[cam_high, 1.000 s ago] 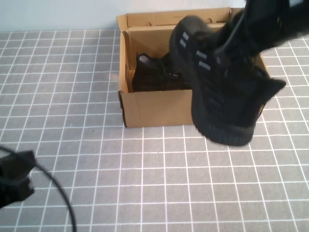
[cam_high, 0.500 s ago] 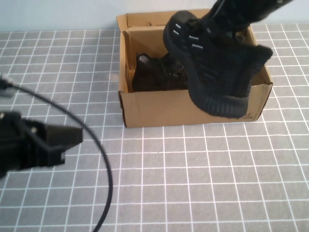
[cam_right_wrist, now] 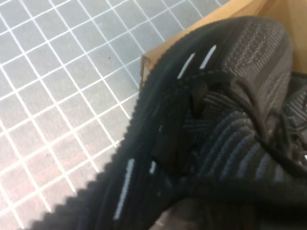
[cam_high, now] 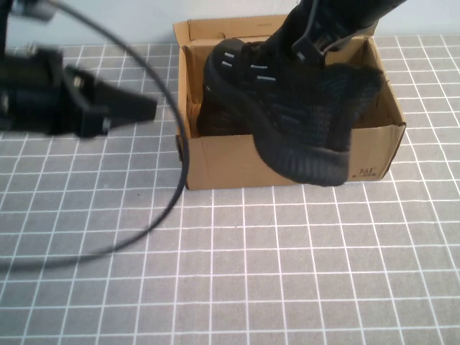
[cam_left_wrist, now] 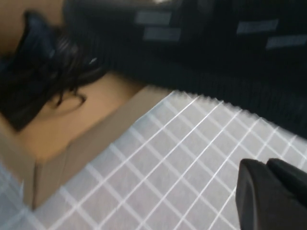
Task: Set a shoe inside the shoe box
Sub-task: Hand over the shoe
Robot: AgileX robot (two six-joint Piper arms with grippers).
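My right gripper (cam_high: 316,43) comes in from the top right and is shut on a black knit shoe (cam_high: 295,108) with short white side stripes. It holds the shoe tilted above the open brown shoe box (cam_high: 215,162), with the sole hanging over the box's front wall. The shoe fills the right wrist view (cam_right_wrist: 216,134), above the box rim (cam_right_wrist: 192,33). A second black shoe (cam_high: 215,118) lies inside the box at its left end, and its laces show in the left wrist view (cam_left_wrist: 43,72). My left gripper (cam_high: 147,109) is shut and empty, just left of the box and pointing at it.
The grey tiled tabletop (cam_high: 244,273) spreads in front of the box. A black cable (cam_high: 165,208) from my left arm loops over the table left of the box. The box's back flaps (cam_high: 215,29) stand up against the pale wall.
My right arm has carried the shoe leftward and further over the box. My left arm has swung up from the near left to beside the box's left wall.
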